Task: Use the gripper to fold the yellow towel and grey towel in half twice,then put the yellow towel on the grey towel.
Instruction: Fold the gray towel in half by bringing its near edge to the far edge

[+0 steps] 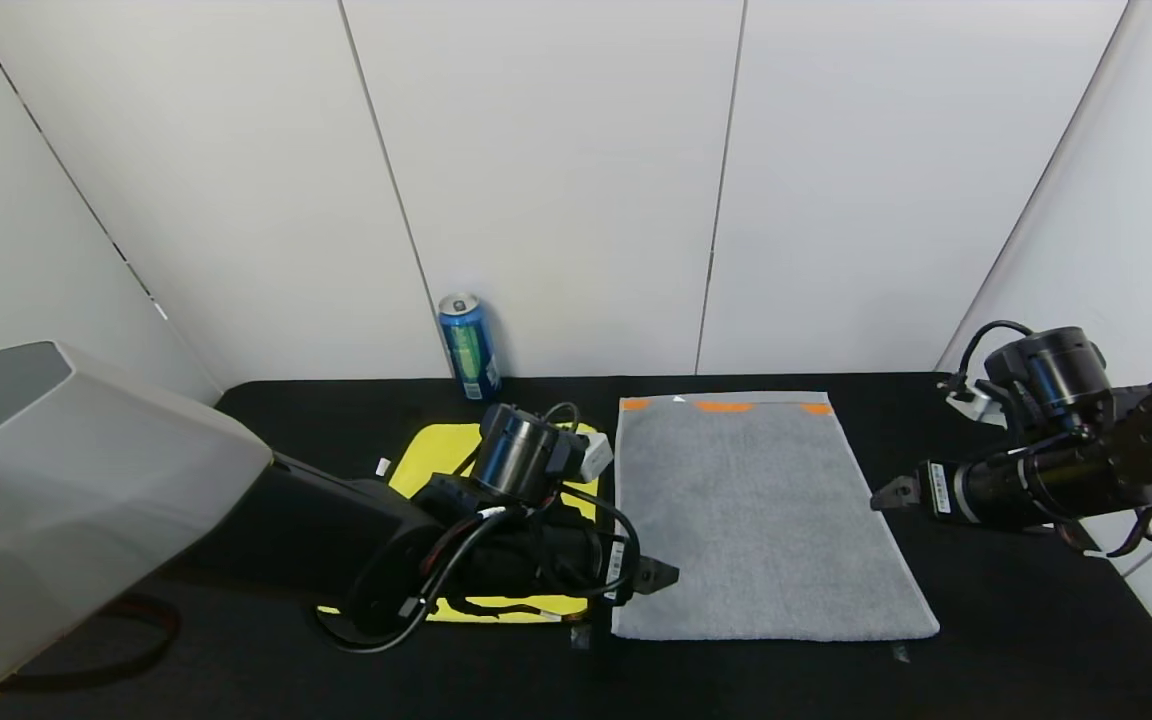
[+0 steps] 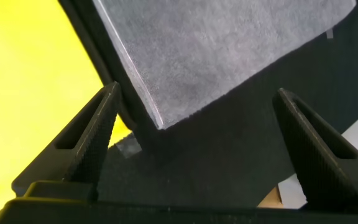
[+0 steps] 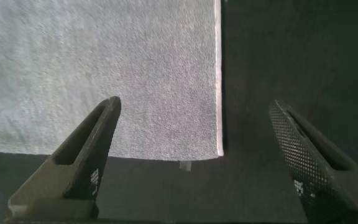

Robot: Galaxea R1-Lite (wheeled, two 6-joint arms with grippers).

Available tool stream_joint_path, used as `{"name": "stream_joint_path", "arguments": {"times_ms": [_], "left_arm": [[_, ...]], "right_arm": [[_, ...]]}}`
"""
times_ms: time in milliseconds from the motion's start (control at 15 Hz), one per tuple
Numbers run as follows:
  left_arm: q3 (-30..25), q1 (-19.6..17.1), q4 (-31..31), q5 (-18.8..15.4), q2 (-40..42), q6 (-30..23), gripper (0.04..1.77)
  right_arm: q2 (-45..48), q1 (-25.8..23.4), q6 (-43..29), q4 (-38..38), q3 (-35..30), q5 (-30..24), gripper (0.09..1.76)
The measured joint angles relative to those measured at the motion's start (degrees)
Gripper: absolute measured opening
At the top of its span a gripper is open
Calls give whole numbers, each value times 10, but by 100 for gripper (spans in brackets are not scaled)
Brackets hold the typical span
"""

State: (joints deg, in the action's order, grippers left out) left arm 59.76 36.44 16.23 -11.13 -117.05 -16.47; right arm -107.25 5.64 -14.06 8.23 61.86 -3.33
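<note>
The grey towel (image 1: pixel 771 520) lay flat and unfolded on the black table (image 1: pixel 1016 620), with the yellow towel (image 1: pixel 436 450) just beside it on the robot's left, largely hidden under the left arm — so the grey folds and the stacking seemingly remained. The left gripper (image 2: pixel 197 149) hovered, fingers spread, over the grey towel's near-left corner; the right gripper (image 3: pixel 197 155), also spread, hung over its near-right corner. A blue can (image 1: pixel 469 346) stood by the wall, well clear.

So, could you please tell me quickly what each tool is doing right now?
Left tool: open, empty, over the near left corner of the grey towel.
Right tool: open, empty, over the towel's near right corner.
</note>
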Motion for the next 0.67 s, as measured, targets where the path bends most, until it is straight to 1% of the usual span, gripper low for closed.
{"name": "stream_joint_path", "arguments": {"times_ms": [133,667], "left_arm": [[-1,4,0,-12,-5,-1,172],[3,11,0,-12,-45,0,172]], "right_arm": [[-10,0,0,0,1,0,171],[-27,1,0,-1,3,1,171]]}}
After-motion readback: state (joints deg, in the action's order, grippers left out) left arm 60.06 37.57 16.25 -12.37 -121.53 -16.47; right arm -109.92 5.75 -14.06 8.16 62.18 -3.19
